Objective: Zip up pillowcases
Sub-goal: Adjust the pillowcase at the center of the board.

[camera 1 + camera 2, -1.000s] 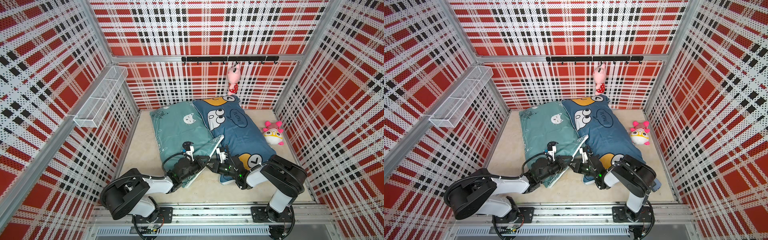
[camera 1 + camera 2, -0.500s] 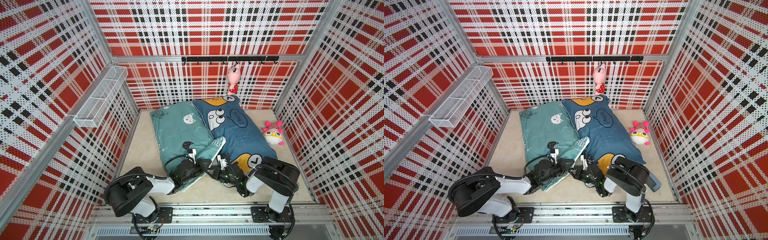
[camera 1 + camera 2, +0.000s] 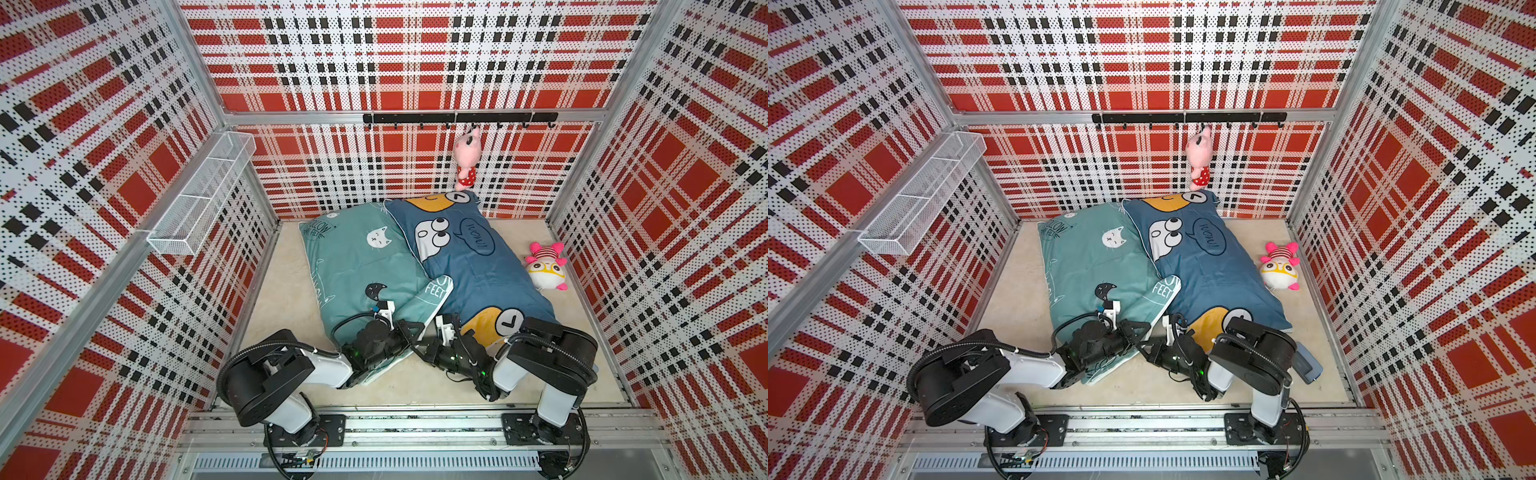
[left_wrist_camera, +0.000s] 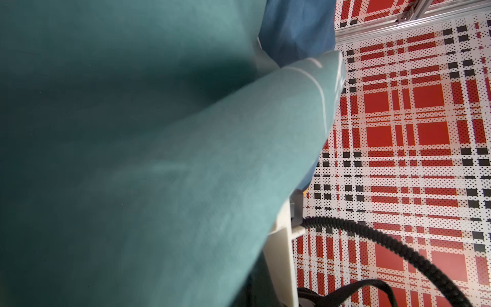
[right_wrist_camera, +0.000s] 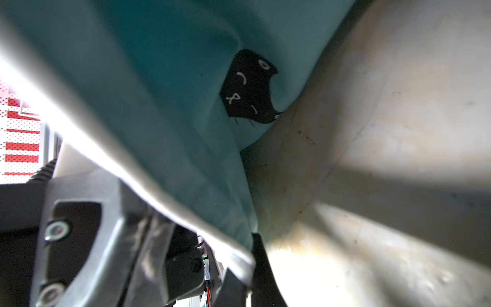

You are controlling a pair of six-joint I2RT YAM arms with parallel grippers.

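Change noted: over the last second both arms are drawing back toward their bases. The near corner of the teal pillowcase (image 3: 353,266), which was standing raised between them, is now lying folded back on itself with its lettering facing up. The near edge is thus being held low rather than aloft. I am judging this to be preparation for running the zip, not the zipping itself, and no closure is showing as done.

The left gripper (image 3: 409,330) and right gripper (image 3: 424,345) are meeting almost tip to tip at that near edge in both top views. The right gripper is standing closed. In its wrist view a pale hem (image 5: 111,159) of teal cloth is running down to its fingers (image 5: 261,268), so it is appearing to pinch that edge. The left gripper is also closed, but teal cloth is filling its wrist view and hiding the fingers, so I am unable to confirm what it is clamping.

The teal pillowcase is lying on the cream floor (image 3: 282,299), to the left of the blue pillowcase (image 3: 478,274) and touching it along one long side. The cloth is looking soft and is creasing near the grip. Zip teeth and slider are not showing in any view
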